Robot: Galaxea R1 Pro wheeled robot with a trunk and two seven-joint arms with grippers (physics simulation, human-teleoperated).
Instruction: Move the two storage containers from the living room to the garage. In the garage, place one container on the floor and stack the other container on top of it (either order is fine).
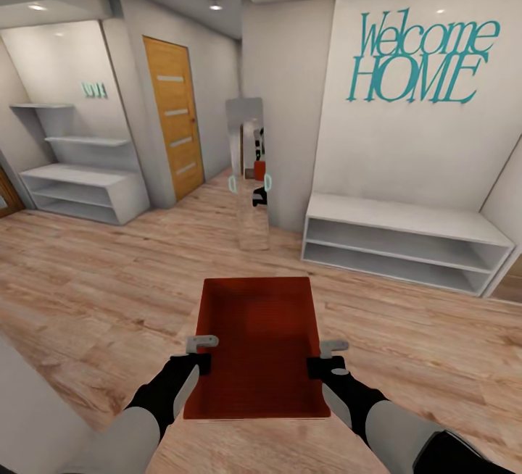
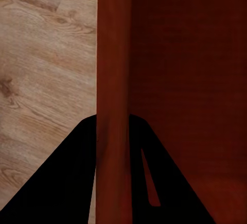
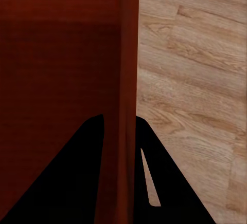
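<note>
I carry one orange-red storage container [image 1: 257,343], open at the top and empty, level in front of me above the light wood-plank floor. My left gripper [image 1: 197,356] is shut on its left wall, and my right gripper [image 1: 328,359] is shut on its right wall. The left wrist view shows that thin wall [image 2: 113,100] running between the two dark fingers [image 2: 62,183], with the container's inside to one side. The right wrist view shows the other wall [image 3: 126,80] pinched the same way between its fingers [image 3: 170,183].
A white wall with teal "Welcome HOME" lettering [image 1: 417,57] stands ahead right above a low white shelf bench [image 1: 402,238]. A tall mirror [image 1: 248,173] leans at the wall corner. A wooden door [image 1: 174,115] and white shelves [image 1: 76,184] lie ahead left. Open plank floor [image 1: 109,278] lies between.
</note>
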